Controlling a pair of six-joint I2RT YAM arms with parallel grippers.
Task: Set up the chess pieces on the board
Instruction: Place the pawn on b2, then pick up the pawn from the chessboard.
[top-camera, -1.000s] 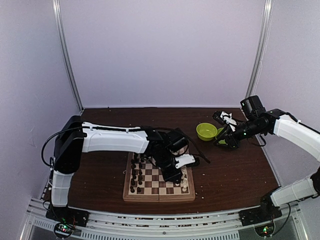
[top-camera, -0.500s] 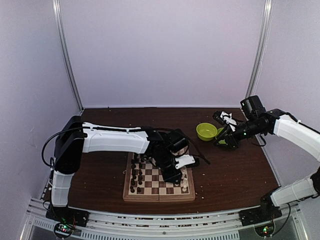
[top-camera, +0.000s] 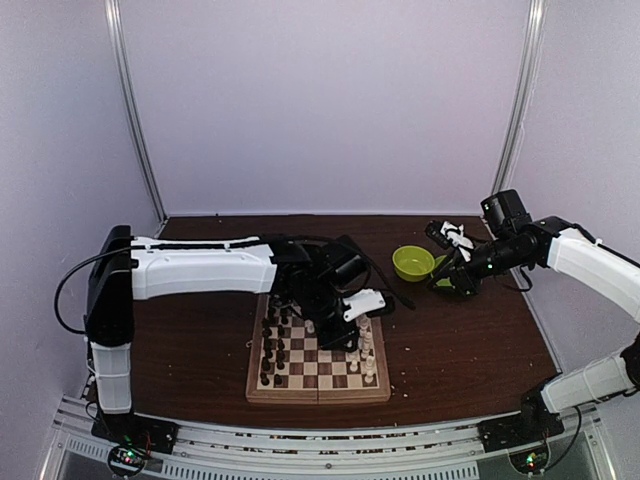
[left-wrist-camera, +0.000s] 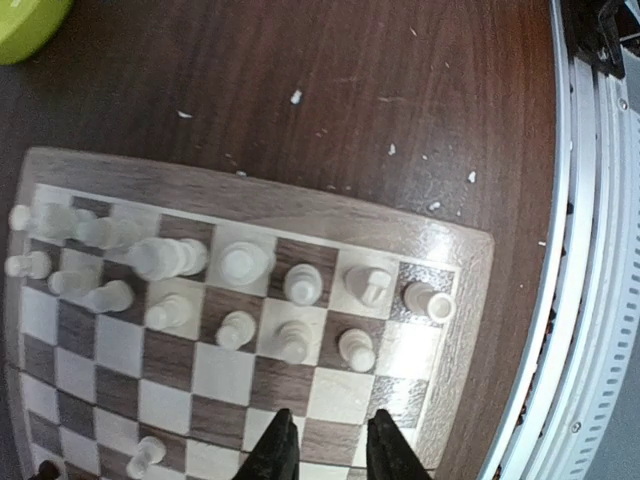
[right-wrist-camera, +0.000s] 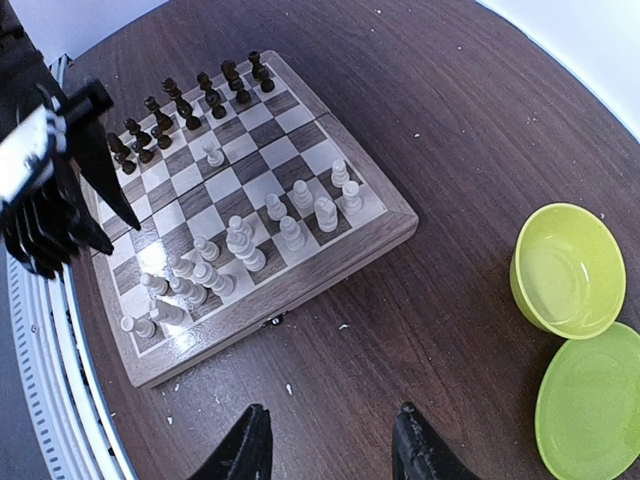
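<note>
The board (top-camera: 318, 385) lies near the table's front edge and also shows in the right wrist view (right-wrist-camera: 330, 250). Dark pieces (top-camera: 270, 350) stand along its left side, white pieces (top-camera: 368, 350) along its right. In the left wrist view the white pieces (left-wrist-camera: 245, 262) fill two rows, and one white pawn (right-wrist-camera: 212, 155) stands further out. My left gripper (left-wrist-camera: 332, 455) hovers over the board (left-wrist-camera: 340, 395) near the white rows, open a little and empty. My right gripper (right-wrist-camera: 335, 450) is open and empty above bare table right of the board.
A green bowl (top-camera: 412, 262) and a green plate (right-wrist-camera: 595, 400) sit at the back right, close to my right gripper (top-camera: 452, 278). Small white crumbs (left-wrist-camera: 296, 97) lie on the dark wood table. A metal rail (left-wrist-camera: 585, 250) runs along the near edge.
My left arm has swung its elbow leftward, and its gripper has risen and shifted slightly back over the board. The right arm has not moved.
</note>
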